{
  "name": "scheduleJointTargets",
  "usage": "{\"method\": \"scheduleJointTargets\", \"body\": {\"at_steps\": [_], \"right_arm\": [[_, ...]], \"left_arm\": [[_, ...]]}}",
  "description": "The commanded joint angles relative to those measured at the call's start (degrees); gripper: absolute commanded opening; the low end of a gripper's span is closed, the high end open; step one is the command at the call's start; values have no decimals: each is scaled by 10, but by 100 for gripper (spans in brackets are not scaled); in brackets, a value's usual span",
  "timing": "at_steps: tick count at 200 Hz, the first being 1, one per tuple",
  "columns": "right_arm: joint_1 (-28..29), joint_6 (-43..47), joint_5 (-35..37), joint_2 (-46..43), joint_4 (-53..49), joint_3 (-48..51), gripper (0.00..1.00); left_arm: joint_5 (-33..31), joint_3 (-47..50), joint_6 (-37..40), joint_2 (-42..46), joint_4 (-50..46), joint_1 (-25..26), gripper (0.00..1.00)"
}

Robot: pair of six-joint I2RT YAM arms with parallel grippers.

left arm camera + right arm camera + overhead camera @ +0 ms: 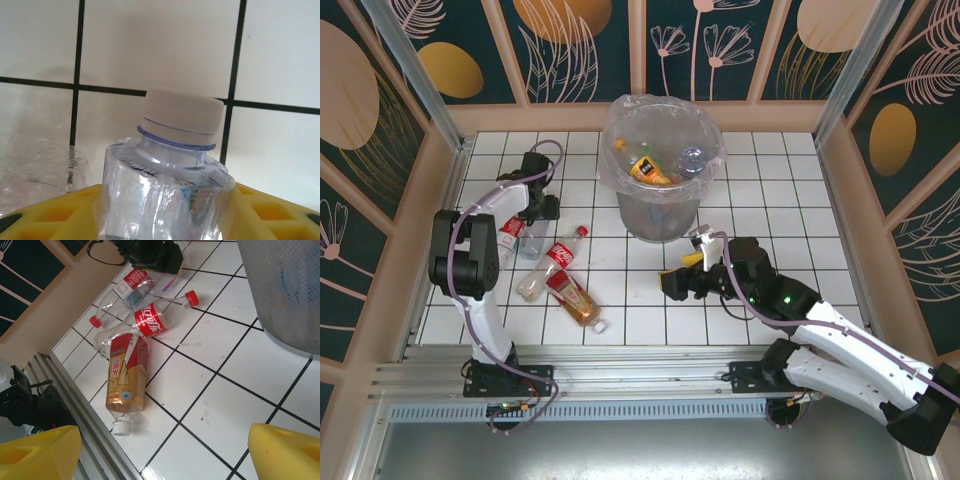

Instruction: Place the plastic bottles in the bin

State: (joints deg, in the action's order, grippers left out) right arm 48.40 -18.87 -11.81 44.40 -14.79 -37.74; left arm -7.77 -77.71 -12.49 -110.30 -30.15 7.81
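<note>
- Bin (661, 215) stands at the far middle of the table (770, 190), lined with a clear bag. Inside it: an orange-label bottle (647, 167), a clear bluish one (691, 158) and another orange bit at the left rim.
- The other bottles lie in a cluster on the left of the table, well apart from the bin.
- Red-cap bottle (560, 256) lies diagonal, cap toward the bin.
- Brown bottle (574, 298) lies diagonal the other way, white cap toward the near edge. Its base sits by the red-cap bottle's base.
- Red-label bottle (510, 232) lies just left of those, close to the left arm. Right wrist view shows its red cap pointing to the near left.
- Left claw (536, 208) is clamped on a clear bottle (167, 195). The body sits between the yellow pads (55, 212) and the white-capped neck pokes out past them over the tiles. Can't tell if it's off the table.
- Right claw (164, 440) is spread wide, nothing between the fingers. It sits over bare tiles just near-right of the bin and faces the cluster.
</note>
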Motion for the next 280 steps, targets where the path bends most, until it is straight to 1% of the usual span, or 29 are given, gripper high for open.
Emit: {"method": "scheduleJointTargets", "body": {"at_steps": [1,22,36,49,53,82,109,121,166,221,231,250,280], "right_arm": [[5,-13,7,-2,14,0,87],[6,-16,2,-3,21,-1,87],[6,-21,0,-3,32,-1,87],[6,-30,-5,-5,53,2,87],[6,-34,-8,-5,62,3,87],[7,-61,-54,3,132,11,87],[9,-76,-84,24,181,9,87],[9,-81,-89,39,197,3,87],[16,-113,-121,131,267,-35,88],[46,-120,-122,279,325,-119,89],[52,-119,-123,305,331,-136,88],[63,-120,-123,351,333,-173,89],[75,-125,-136,400,345,-208,89]], "left_arm": [[20,-24,-12,47,10,-4,56],[42,-28,-24,76,14,-4,56],[68,-29,-34,99,17,-4,56],[101,-27,-46,118,23,-4,56],[113,-26,-51,138,26,-4,56],[193,6,-89,211,62,-5,58],[257,61,-138,287,107,-4,58],[296,96,-163,319,132,-4,58],[401,239,-303,440,260,-3,57],[431,330,-415,544,303,8,55],[435,350,-439,562,326,12,55],[429,377,-478,592,352,21,55],[408,399,-504,618,369,39,56]]}}
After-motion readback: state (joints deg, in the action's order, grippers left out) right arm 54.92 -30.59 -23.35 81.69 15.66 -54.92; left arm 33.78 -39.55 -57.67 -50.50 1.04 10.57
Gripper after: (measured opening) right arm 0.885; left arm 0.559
